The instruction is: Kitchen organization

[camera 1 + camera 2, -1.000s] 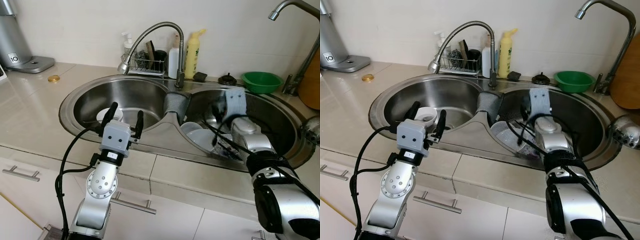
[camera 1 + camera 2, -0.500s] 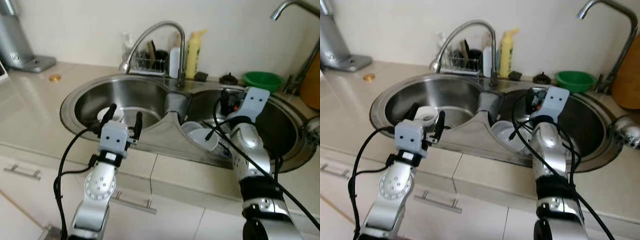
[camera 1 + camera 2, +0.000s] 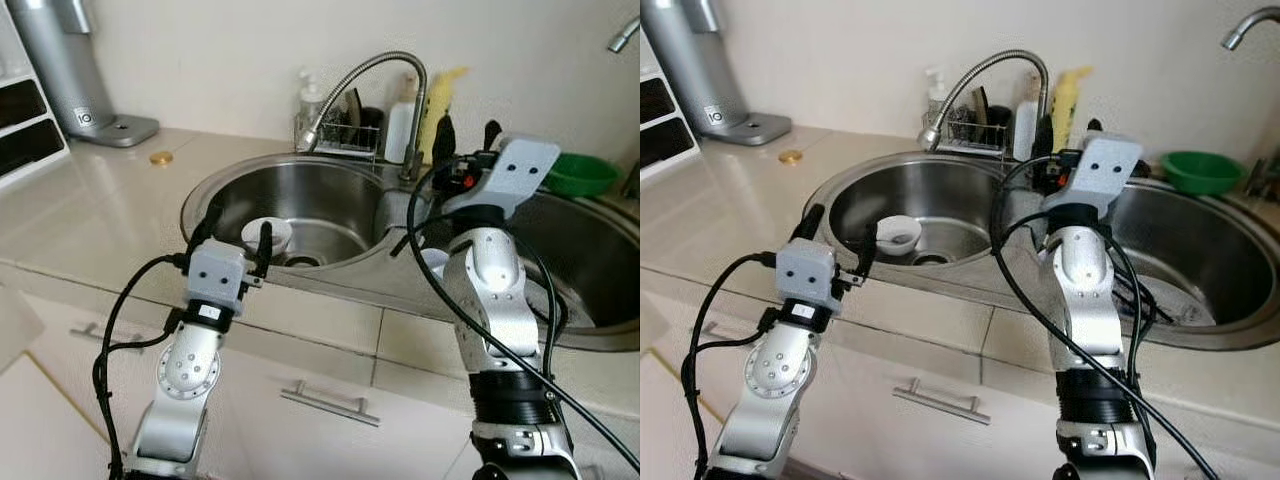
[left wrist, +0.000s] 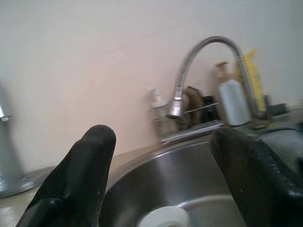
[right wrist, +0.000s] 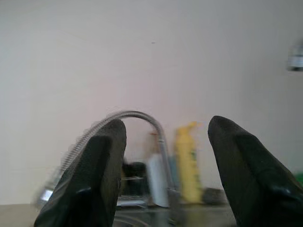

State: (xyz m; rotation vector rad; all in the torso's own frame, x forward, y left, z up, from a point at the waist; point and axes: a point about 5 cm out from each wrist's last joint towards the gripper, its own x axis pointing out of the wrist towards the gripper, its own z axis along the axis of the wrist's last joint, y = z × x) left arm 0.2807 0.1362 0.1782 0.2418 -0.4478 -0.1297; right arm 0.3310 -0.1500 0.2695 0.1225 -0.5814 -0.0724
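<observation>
1. The small white bowl (image 3: 266, 233) lies in the left basin of the sink (image 3: 215, 187), near the drain.
2. The left gripper (image 3: 237, 225), fingers wide and empty, hovers at the bowl's 7 o'clock.
3. The right gripper (image 3: 466, 140), wide and empty, is raised over the divider.
4. The bowl looks light, stiff, perhaps wet and breakable; I would pinch its rim.

A shiny metal sink (image 3: 330, 195) with two round bowls sits in a pale counter (image 3: 90, 215). A bendy silver tap (image 3: 365, 80) curves over the left bowl. Behind it stand a wire rack (image 3: 345, 135), a white bottle (image 3: 402, 125) and a yellow bottle (image 3: 1065, 100). A green bowl (image 3: 1200, 170) rests near the far edge. A small gold lid (image 3: 159, 157) lies on the counter near a grey machine (image 3: 70, 65). Below are drawer handles (image 3: 330, 402).
</observation>
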